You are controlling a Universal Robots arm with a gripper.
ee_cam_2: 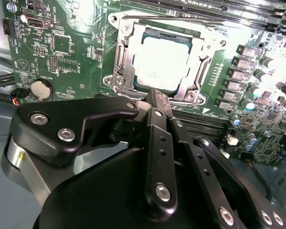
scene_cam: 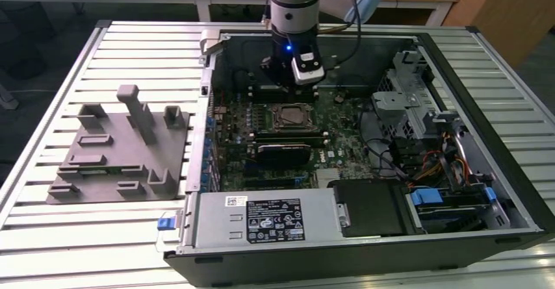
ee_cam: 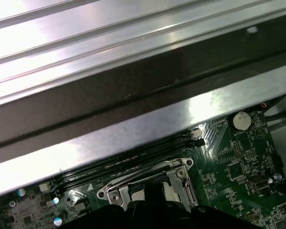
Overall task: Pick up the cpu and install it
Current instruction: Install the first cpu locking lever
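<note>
The cpu [ee_cam_2: 162, 62] is a silver square lying flat in the motherboard socket, with the socket's metal frame [ee_cam_2: 121, 71] around it. In the exterior view the cpu [scene_cam: 286, 115] sits in the middle of the green board inside the open computer case. My gripper [scene_cam: 288, 84] hangs just above the socket, slightly to its far side. In the second wrist view the gripper [ee_cam_2: 155, 95] has its black fingers drawn together, shut on nothing, with the tips over the socket's edge and apart from the chip. The socket frame [ee_cam: 148, 183] also appears in the first wrist view.
A grey fixture tray [scene_cam: 113, 152] with upright posts stands on the slatted table at the exterior view's left. Inside the case are a black block [scene_cam: 282, 151] near the socket, a power supply [scene_cam: 260, 217] at the front, and a drive cage [scene_cam: 407, 100] with cables at the right.
</note>
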